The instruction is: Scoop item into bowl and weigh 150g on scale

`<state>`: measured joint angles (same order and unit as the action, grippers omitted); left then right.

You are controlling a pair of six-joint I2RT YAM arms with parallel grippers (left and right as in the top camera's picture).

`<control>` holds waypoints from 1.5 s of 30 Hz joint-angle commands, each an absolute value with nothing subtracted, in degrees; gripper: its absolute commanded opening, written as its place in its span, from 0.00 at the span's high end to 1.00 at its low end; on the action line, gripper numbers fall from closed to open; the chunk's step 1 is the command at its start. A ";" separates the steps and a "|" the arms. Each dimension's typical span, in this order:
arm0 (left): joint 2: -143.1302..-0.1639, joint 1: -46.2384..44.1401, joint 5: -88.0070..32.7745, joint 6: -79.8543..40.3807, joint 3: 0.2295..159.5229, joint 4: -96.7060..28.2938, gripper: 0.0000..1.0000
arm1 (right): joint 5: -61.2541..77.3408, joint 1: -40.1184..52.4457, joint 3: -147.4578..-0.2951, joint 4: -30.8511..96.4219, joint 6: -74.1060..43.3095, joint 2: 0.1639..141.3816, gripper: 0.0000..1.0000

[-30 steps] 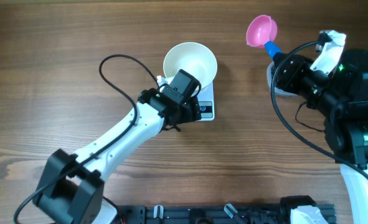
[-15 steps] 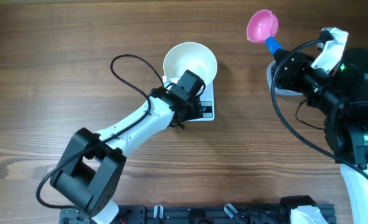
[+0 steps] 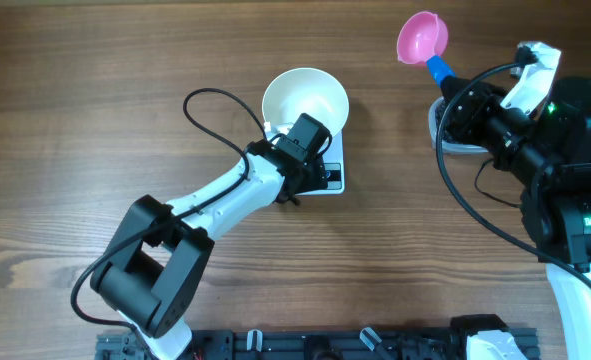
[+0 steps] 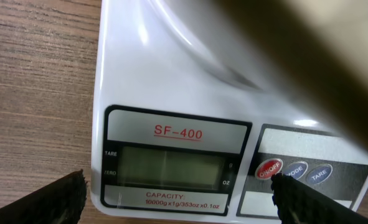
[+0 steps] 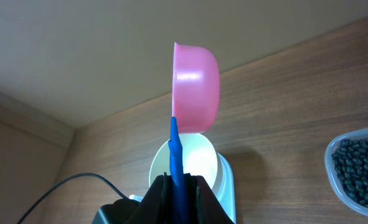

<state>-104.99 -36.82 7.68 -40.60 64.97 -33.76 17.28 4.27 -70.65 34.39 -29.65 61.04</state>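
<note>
From above, my left claw [image 3: 312,165] hangs spread wide over the flat white rectangular scale [image 3: 333,180], holding nothing. The round white bowl [image 3: 305,97] sits on the scale at 12 o'clock. My right claw [image 3: 445,88] is clenched on the pink plastic scoop [image 3: 421,38], whose handle points to 5 o'clock.
Left wrist: my fingers [image 4: 62,198] flank the display.
Right wrist: the scoop stands towards 12 o'clock, with tiny black beads [image 5: 358,165] at 4 o'clock.

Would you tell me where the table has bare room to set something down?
Bare wood lies left of the bowl and between the scale and the pink scoop. Crowded around the left gripper at the scale.

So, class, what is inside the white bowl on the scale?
The bowl shows a bare white interior, nothing in it. The left gripper overlaps its near rim, hiding that small part.
</note>
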 commanded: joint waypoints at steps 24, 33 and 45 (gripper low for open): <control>-107.81 -37.01 9.89 -39.64 64.71 -32.34 0.00 | 16.69 3.88 -72.07 33.43 -28.64 60.75 0.96; -106.17 -37.01 9.98 -37.71 64.93 -31.70 0.00 | 16.71 3.88 -72.05 33.52 -28.58 60.75 0.96; -95.09 -36.97 10.85 -37.74 64.93 -33.82 0.00 | 16.73 3.88 -72.05 34.26 -28.49 60.75 0.96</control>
<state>-100.14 -36.82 9.19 -38.44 64.97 -32.12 17.28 4.27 -70.65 33.85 -29.63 61.04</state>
